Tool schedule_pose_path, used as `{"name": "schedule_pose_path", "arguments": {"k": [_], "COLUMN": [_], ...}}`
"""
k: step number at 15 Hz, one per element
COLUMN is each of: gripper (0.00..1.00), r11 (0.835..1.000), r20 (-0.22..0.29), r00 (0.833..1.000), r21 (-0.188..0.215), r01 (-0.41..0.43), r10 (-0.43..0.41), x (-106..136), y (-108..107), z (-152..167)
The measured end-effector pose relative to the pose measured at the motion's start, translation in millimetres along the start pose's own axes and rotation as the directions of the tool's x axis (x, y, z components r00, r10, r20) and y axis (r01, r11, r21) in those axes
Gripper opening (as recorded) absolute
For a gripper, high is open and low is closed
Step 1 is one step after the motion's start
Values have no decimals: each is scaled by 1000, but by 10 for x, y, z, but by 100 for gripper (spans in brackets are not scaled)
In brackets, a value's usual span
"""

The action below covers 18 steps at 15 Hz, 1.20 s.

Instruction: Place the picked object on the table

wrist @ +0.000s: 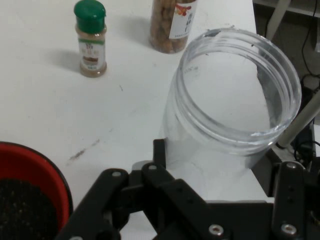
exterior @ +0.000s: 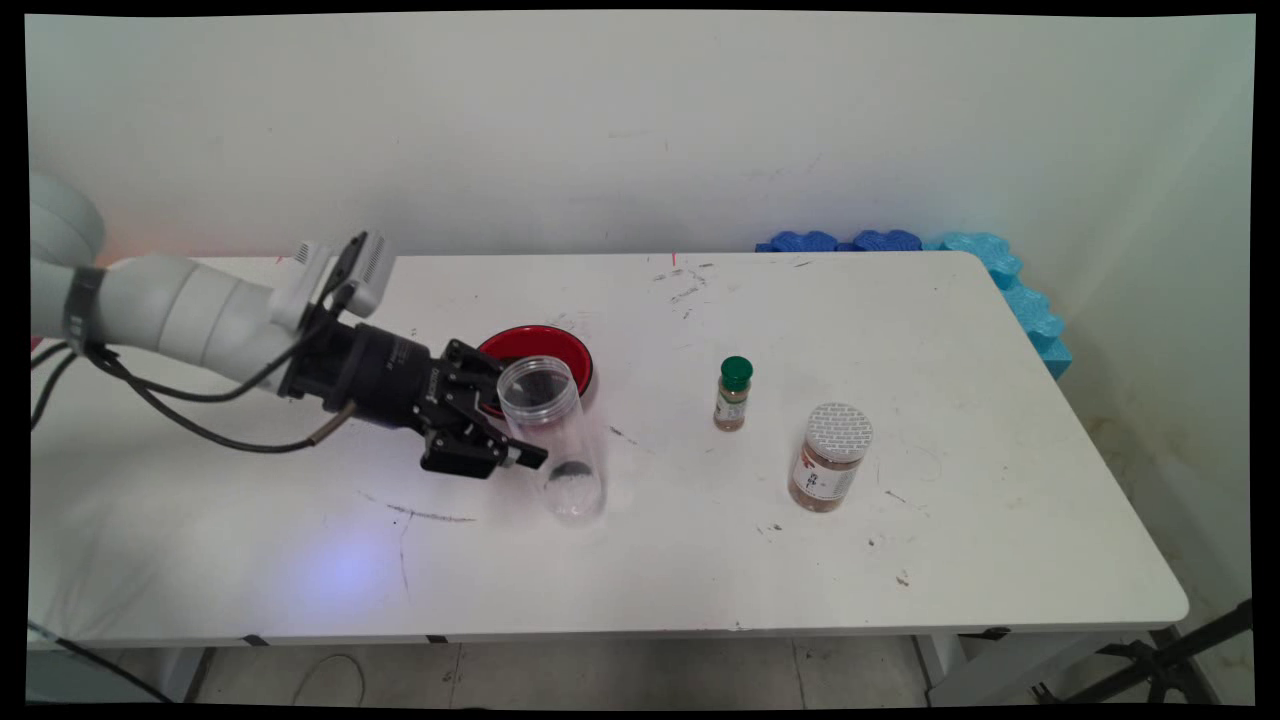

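Clear plastic jar [exterior: 553, 440], one, cylindrical and lidless, with a threaded rim; stood on the white worktop [exterior: 700, 540] left of centre, tilted a little, mouth up. Was pinched low on its wall by the black tool [exterior: 512, 440], one finger [wrist: 159, 152] pressed against the near side and the other on the far side in the hand view. Held a small scatter of dark grains at the bottom.

Just behind jar and tool, touching neither clearly: one round red bowl [exterior: 538, 358], glossy outside, filled with dark, coarse grains.

Further right, well apart from the jar: one small spice bottle [exterior: 733, 394], slim and clear, brown powder inside, green screw cap, paper label. Near it, closer to the front edge: one wider jar [exterior: 831, 457], clear, brown contents, white patterned lid, white label with red print. Both upright.

Worktop itself smooth, rounded at the corners, scuffed with dark marks and thin scratches.

Along the far right edge: blue foam pieces [exterior: 1010, 280], lumpy and wavy, darker blue behind, lighter down the side; count cannot be told.
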Motion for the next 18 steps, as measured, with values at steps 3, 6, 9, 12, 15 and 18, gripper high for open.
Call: {"name": "schedule_pose_path", "arguments": {"k": [3, 6, 9, 12, 15, 18], "gripper": [0, 0, 0, 0, 100, 100], "r11": [1000, 1000, 1000, 1000, 1000, 1000], "r20": [4, 7, 8, 9, 8, 11], "r00": [1000, 1000, 1000, 1000, 1000, 1000], "r21": [-4, -6, -8, -8, -9, -11], "r01": [8, 12, 13, 14, 8, 0], "r10": [-8, -12, -13, -13, -8, 0], "x": [-66, -124, -165, -190, -214, -232], "y": [7, 10, 8, 7, 4, 2], "z": [90, 166, 230, 264, 288, 297]}}
